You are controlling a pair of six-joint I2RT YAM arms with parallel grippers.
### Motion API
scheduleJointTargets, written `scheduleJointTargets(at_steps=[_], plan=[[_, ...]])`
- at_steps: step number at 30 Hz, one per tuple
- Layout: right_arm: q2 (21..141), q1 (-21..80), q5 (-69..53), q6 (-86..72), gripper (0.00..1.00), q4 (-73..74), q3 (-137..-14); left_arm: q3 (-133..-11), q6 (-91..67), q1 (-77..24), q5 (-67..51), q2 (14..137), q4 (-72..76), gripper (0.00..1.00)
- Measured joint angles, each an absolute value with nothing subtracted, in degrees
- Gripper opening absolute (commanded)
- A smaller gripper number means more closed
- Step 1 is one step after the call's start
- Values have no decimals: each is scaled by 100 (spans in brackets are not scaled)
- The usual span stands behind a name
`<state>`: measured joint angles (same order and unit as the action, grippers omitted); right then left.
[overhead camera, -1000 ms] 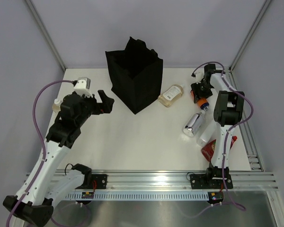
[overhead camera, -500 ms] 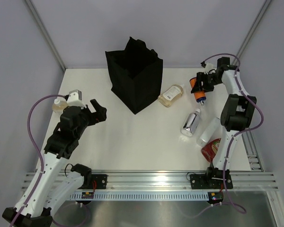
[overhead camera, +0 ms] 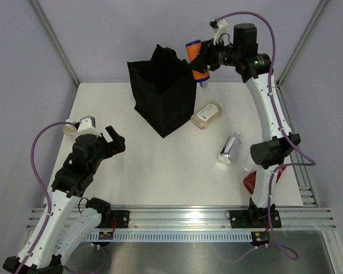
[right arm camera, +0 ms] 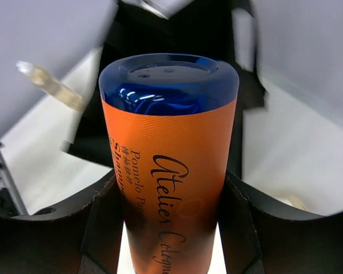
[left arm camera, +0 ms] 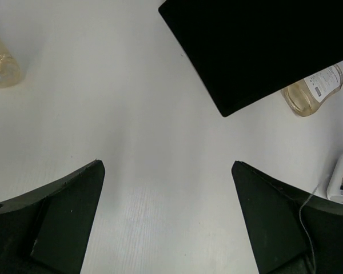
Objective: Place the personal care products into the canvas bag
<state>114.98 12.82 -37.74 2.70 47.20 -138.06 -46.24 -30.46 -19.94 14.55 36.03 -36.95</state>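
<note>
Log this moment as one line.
right gripper: shut on orange bottle, high beside canvas bag | left gripper: open, empty

The right arm reaches up and over, and its gripper (overhead camera: 204, 59) clasps the orange bottle (overhead camera: 194, 56) in the air at the bag's (overhead camera: 163, 100) upper right corner. The bag stands upright on the table (overhead camera: 160, 168) with its mouth open. An amber bottle (overhead camera: 206, 115) lies just right of the bag; the silver bottle (overhead camera: 230, 148) lies nearer the arm bases. A red bottle (overhead camera: 250, 182) shows partly behind the right arm. The left gripper (overhead camera: 115, 140) hovers with jaws apart (empty), a peach bottle (overhead camera: 71, 128) behind it.
</note>
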Motion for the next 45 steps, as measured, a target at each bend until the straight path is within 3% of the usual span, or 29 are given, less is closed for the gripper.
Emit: scheduleJointTargets(at_steps=[9,17,25,30,45], plan=[[12416,2571,-2864,-1295,0,2685,-14934,-4624,-3205,-1994,1592,3347,-3900,99],[13491,2672,-1625,-1763,0,1334,-14914,-4624,-3361,-1994,1852,2974,-4309,99],[13550,2849,-1393,-1549,0,670,-14073,-4530,-3439,-1994,1986,2864,-4405,99],[13555,2980,-1389,-1321,0,961,-13563,-4466,-3439,-1994,2021,2871,-4403,99],[13937,3039,-1605,-582,3,2324,-13854,-4250,-3439,-1994,2027,2910,-4320,99]])
